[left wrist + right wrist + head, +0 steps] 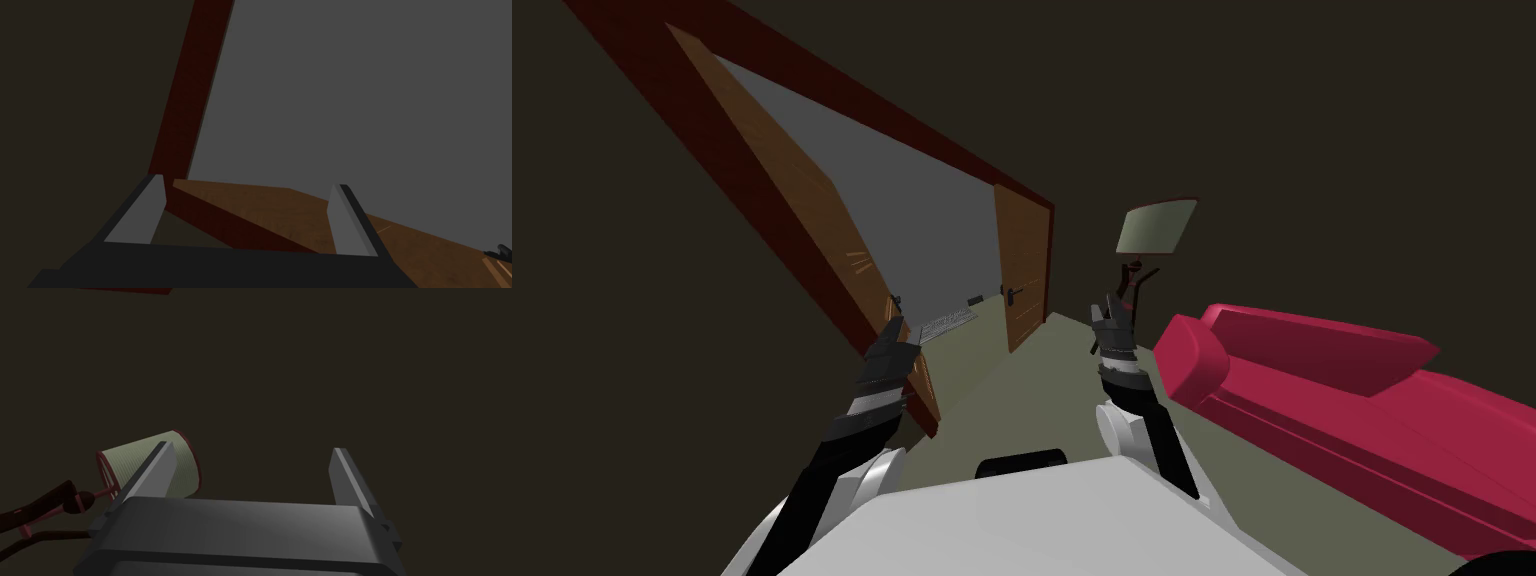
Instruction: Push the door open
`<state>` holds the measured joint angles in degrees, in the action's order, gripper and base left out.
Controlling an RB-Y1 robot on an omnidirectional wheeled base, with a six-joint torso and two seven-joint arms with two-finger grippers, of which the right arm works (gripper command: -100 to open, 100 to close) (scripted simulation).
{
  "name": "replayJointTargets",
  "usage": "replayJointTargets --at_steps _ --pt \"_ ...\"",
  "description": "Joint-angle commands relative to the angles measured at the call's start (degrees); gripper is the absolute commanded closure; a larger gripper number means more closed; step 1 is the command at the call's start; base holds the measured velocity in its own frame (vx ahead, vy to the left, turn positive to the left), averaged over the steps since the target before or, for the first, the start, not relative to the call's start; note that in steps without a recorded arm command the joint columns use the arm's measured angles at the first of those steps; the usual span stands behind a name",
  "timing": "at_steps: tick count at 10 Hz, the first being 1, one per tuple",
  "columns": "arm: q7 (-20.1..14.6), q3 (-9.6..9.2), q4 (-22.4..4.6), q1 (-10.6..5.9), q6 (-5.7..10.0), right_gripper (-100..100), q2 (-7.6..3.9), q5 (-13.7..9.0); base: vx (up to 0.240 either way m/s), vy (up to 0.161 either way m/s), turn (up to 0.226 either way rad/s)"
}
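Observation:
A brown wooden double door stands in a dark red frame (842,90). Its left leaf (802,210) is swung away from me, and the right leaf (1022,265) with a dark handle (1009,292) is also ajar. My left gripper (897,335) is raised in front of the left leaf, away from its handle; contact cannot be told. In the left wrist view that gripper (245,210) is open, with the leaf (280,210) and frame (190,100) beyond its fingers. My right gripper (1110,310) is held up to the right of the doorway, open (252,475) and holding nothing.
A red sofa (1342,400) runs along the right side. A floor lamp (1157,225) with a pale shade stands between the sofa and the right leaf, just beyond my right gripper. Through the gap lie a grey room and a pale mat (947,322).

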<state>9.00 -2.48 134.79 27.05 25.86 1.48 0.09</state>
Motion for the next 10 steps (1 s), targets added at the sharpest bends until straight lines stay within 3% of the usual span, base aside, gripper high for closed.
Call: replayJointTargets --at_steps 1,10 --pt "-0.3 -0.20 -2.0 -1.12 -0.01 -100 -0.55 0.0 0.061 -0.008 0.042" --pt "-1.8 -1.27 -12.4 -7.08 -0.04 -100 -2.66 -0.3 0.097 -0.043 0.057"
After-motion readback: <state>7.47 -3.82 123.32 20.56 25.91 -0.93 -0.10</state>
